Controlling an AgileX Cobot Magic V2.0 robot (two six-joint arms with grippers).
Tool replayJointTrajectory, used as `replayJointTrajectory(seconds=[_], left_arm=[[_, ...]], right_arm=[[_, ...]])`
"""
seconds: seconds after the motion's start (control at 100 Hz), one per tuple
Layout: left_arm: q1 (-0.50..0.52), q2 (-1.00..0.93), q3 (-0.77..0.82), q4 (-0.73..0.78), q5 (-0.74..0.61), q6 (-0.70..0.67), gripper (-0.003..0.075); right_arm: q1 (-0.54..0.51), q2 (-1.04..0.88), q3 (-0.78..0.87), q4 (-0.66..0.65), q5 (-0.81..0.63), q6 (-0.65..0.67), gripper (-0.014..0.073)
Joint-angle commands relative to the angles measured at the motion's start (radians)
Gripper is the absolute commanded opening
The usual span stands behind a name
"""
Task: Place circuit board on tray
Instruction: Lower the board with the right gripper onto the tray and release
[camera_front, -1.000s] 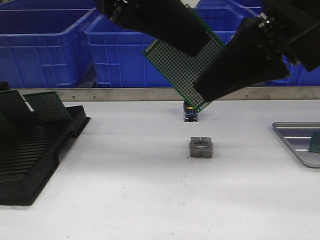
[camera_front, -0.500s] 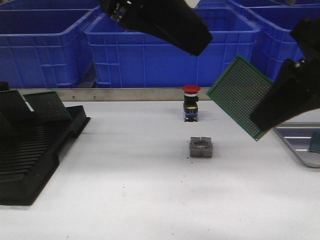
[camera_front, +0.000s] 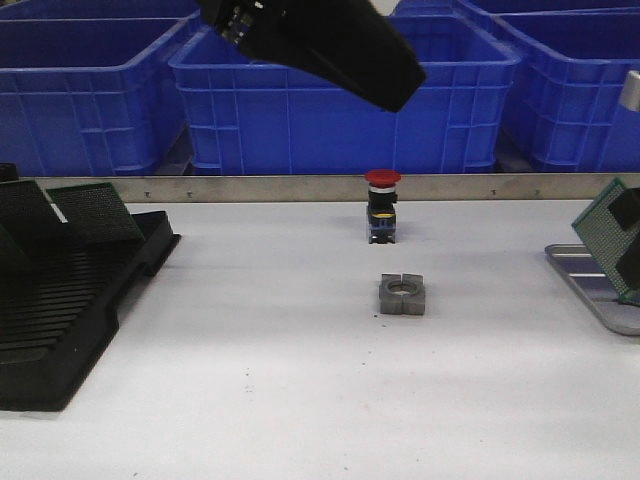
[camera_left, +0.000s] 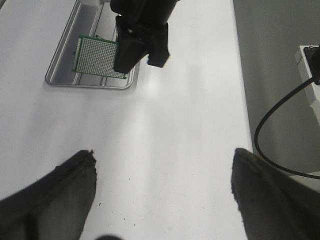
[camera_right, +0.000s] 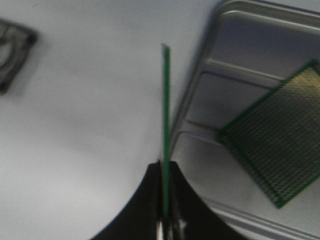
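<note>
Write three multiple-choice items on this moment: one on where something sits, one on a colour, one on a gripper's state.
1. Where does the grey slotted block sit?
A. On the white table, in front of the push-button switch
B. Inside the tray
C. On the black rack

2. What colour is the switch's cap?
A. Green
B. Red
C. Yellow

3. What is the right gripper doing?
A. Open and empty
B. Shut on the grey block
C. Shut on a circuit board

Answers: 1 A, the front view shows it on bare table nearer the camera than the switch. 2 B, the cap is red. 3 C, the right wrist view shows the board edge-on between its fingers, by the tray.
</note>
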Motion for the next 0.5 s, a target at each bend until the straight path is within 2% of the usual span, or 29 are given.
replayJointTrajectory(seconds=[0.0,0.11,0.18,0.25,0.3,0.37,0.44,0.49], left_arm=[[-0.007,-0.044,-0.031,-0.06,-0.008,-0.01,0.0518],[-0.007,-0.044,-0.031,-0.06,-0.008,-0.01,0.0518],[-0.007,-0.044,-0.031,-0.06,-0.008,-0.01,0.0518],[-0.007,-0.044,-0.031,-0.06,-0.008,-0.01,0.0518],[-0.007,-0.044,-0.031,-0.06,-0.008,-0.01,0.0518],[-0.007,-0.044,-0.031,-0.06,-0.008,-0.01,0.0518],[-0.007,-0.044,-0.031,-0.06,-0.008,-0.01,0.0518],[-0.007,-0.044,-0.031,-0.06,-0.008,-0.01,0.0518]], right_arm=[[-0.022,-0.003,-0.018,0.146,-0.095,-0.001,-0.0068],[-0.025,0.013,-0.022,0.222,-0.135,-0.003,-0.0051],[-0.025,0.017,-0.028,0.222,-0.132,-0.004,0.0034],[-0.025,0.019,-0.034,0.222,-0.128,-0.004,0.0197],[-0.025,0.018,-0.037,0.221,-0.132,-0.004,0.0356],[-0.025,0.016,-0.042,0.214,-0.143,-0.011,0.0529],[-0.025,0.004,-0.049,0.198,-0.147,-0.026,0.0627],[-0.025,-0.009,-0.052,0.182,-0.15,-0.033,0.0644]])
